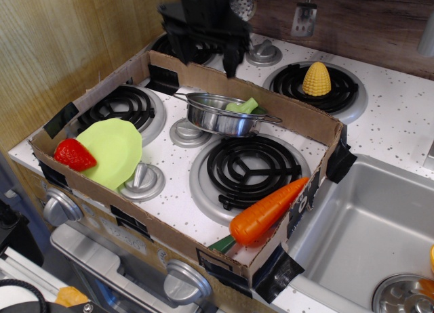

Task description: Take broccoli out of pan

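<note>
The small shiny steel pan [218,115] sits inside the cardboard box near its back wall. The light-green broccoli [243,107] lies in the pan, leaning on its right rim. My black gripper [206,54] hangs above the box's back wall, up and to the left of the pan, apart from it. Its two fingers [232,59] point down with a wide gap between them, and it holds nothing.
A lime-green plate [114,149] and a red strawberry [73,155] lie at the box's left. An orange carrot [266,211] leans on the front right wall. A yellow corn [316,79] stands on the back right burner. The steel sink [366,232] is at the right.
</note>
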Robot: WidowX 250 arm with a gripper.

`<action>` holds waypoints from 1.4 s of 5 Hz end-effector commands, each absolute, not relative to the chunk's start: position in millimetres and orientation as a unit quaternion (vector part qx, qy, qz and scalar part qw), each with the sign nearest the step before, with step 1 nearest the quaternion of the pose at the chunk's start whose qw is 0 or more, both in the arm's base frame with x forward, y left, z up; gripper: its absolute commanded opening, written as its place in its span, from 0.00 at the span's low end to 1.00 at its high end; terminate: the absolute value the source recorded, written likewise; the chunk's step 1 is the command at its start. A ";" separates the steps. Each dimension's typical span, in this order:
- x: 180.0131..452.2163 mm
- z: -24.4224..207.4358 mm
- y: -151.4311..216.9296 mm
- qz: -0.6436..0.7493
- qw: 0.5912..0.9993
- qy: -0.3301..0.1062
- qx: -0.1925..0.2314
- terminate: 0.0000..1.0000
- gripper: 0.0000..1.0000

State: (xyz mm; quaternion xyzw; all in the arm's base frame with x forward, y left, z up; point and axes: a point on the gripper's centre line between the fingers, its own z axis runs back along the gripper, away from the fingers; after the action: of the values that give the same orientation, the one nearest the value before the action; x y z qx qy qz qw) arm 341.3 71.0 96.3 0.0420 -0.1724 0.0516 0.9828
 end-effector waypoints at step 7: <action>370.4 35.9 53.3 0.039 0.980 -0.194 0.000 0.00 1.00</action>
State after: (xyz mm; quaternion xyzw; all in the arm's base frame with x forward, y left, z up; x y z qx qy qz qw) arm 363.5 49.8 22.7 -0.0049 -0.1760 0.0389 0.9836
